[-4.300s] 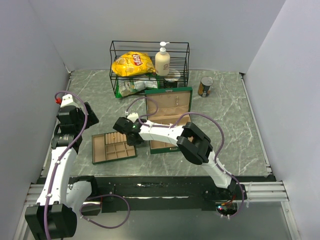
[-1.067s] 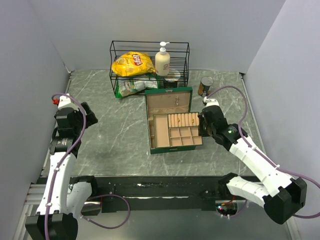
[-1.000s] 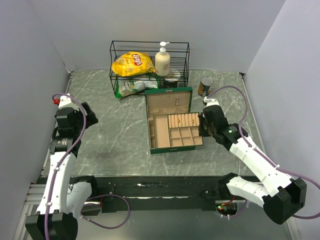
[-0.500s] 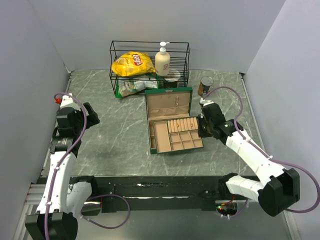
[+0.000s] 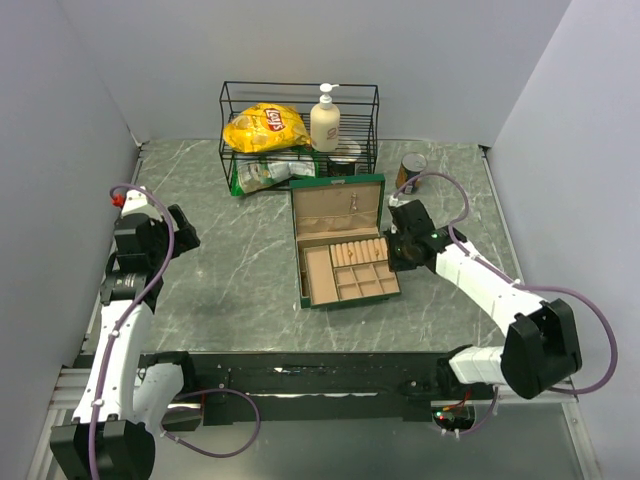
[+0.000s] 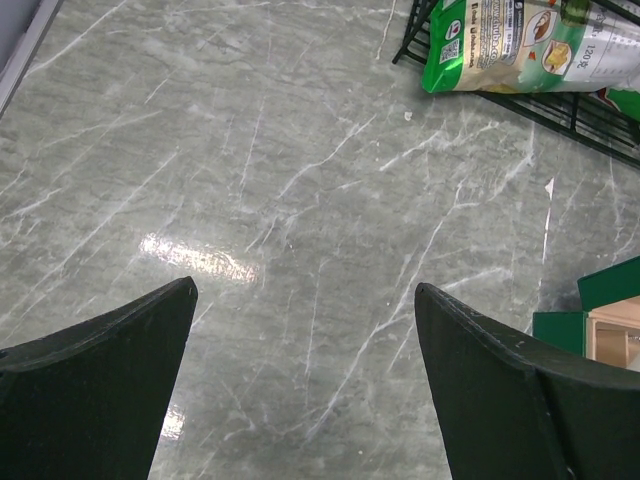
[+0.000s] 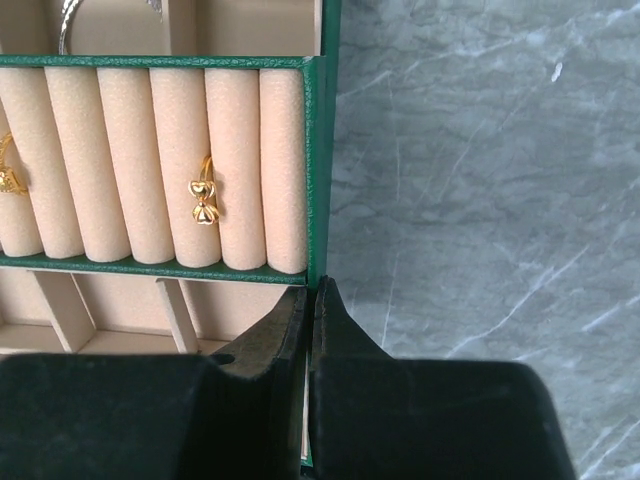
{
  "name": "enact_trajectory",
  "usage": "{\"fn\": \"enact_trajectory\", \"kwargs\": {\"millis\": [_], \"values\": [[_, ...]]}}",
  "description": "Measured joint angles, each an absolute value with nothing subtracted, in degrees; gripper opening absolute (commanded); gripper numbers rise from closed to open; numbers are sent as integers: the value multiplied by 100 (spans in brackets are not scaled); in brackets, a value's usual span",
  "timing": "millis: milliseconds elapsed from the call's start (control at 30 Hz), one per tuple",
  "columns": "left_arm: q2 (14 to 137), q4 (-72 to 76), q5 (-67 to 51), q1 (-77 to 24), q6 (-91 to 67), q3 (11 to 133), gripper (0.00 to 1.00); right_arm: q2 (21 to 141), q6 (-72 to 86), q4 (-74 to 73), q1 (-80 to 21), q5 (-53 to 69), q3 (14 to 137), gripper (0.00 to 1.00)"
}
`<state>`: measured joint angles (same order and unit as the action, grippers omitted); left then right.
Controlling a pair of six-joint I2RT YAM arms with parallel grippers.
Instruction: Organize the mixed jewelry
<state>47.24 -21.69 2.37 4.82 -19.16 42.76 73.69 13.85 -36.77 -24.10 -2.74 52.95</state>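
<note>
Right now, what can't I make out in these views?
- Right wrist: silvery bangle runs off the top edge; a gold piece is cut by the left edge.
- Right wrist: left claw hides the tray's near compartments.
- Top external: every piece is too small to see clearly.
- Left wrist: green box cut by the right edge.

Yellow chip bag (image 5: 266,128) in the wire rack (image 5: 290,84): red "Lay's" logo; green snack packet (image 6: 520,40): small print and a square code, illegible.

Top cam overlooks whole table (image 5: 250,260); wrist cams near, facing down; all share green box (image 5: 338,181).
</note>
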Motion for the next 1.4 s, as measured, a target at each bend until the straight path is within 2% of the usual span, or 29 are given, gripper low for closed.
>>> {"fn": "enact_trajectory", "kwargs": {"millis": [567, 1400], "values": [[4792, -2169, 233, 482, -1916, 4276, 96, 8232, 1516, -3601, -2377, -351, 5798, 0], [4860, -2165, 130, 482, -1911, 4276, 96, 8532, 1737, -3463, -2373, -357, 5894, 0]]}}
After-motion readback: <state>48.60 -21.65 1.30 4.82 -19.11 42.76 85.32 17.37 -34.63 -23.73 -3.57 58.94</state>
